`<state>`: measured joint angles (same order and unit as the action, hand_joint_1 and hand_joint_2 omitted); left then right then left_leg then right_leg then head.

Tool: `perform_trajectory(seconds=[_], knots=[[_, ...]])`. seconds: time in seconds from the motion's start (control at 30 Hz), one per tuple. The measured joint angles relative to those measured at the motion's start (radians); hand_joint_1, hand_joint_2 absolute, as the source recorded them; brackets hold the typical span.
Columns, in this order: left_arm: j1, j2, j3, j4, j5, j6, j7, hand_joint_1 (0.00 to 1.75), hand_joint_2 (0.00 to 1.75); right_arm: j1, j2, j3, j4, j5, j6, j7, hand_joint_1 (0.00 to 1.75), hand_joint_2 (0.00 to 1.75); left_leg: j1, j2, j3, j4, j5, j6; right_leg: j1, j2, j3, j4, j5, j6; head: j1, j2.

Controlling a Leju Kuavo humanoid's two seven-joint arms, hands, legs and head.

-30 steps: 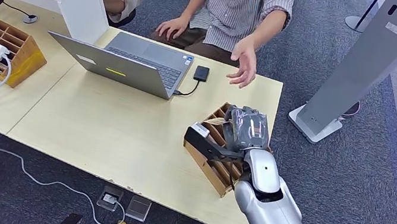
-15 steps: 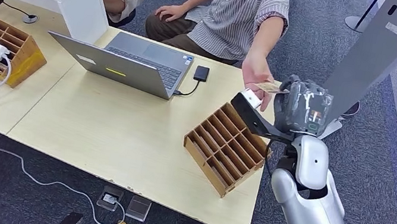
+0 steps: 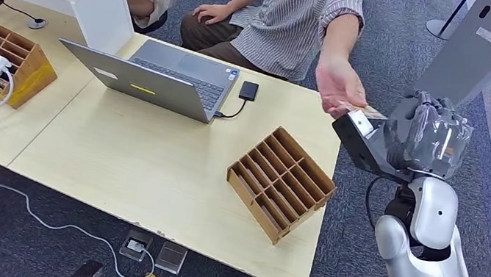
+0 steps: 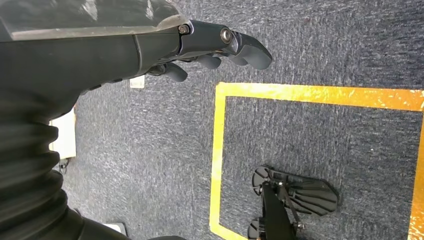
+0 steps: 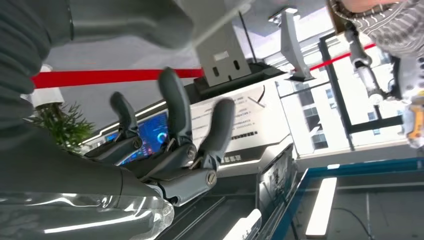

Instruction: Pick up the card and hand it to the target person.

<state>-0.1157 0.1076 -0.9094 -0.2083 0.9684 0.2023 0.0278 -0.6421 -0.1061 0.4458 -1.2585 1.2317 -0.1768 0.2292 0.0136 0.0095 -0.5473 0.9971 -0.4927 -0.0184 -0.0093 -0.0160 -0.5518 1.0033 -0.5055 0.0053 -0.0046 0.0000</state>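
My right hand (image 3: 428,134) is raised off the table's far corner, its fingers (image 5: 172,107) spread apart with nothing between them. The card (image 3: 364,113) sits just ahead of it — touching the person's hand (image 3: 338,86), which is held out palm up; whether my hand touches the card too I cannot tell. My left hand (image 4: 165,47) hangs over carpet, fingers loosely curled, holding nothing. Below and inward of my right hand, the wooden organizer (image 3: 280,183) rests on the table (image 3: 150,160).

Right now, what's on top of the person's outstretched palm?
A card lies at the fingertips of the person's hand, beside the right hand. The head view doesn't settle whether the robot's fingers grip it.
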Motion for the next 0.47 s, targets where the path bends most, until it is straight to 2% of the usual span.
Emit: perform_trajectory(seconds=[0.27, 0.33, 0.47], knots=[[0.000, -0.006, 0.000, 0.000, 0.013, 0.052, -0.001, 0.00, 1.75, 0.046, 0.000, -0.002, -0.015, -0.111, 0.008, -0.042, 0.00, 1.75, 0.000, 0.000, 0.000, 0.000, 0.000, 0.000, 0.000, 0.000, 0.000, 0.000, 0.000, 0.000, 0.000, 0.000], [0.000, -0.008, 0.000, 0.000, 0.016, 0.054, -0.001, 0.00, 1.75, 0.064, 0.000, -0.006, -0.033, -0.194, 0.032, -0.060, 0.00, 1.75, 0.000, 0.000, 0.000, 0.000, 0.000, 0.000, 0.000, 0.000, 0.000, 0.000, 0.000, 0.000, 0.000, 0.000], [0.000, -0.009, 0.000, 0.000, 0.022, 0.048, -0.001, 0.00, 1.75, 0.114, -0.004, -0.011, -0.087, -0.489, 0.124, -0.118, 0.00, 1.75, 0.000, 0.000, 0.000, 0.000, 0.000, 0.000, 0.000, 0.000, 0.000, 0.000, 0.000, 0.000, 0.000, 0.000]])
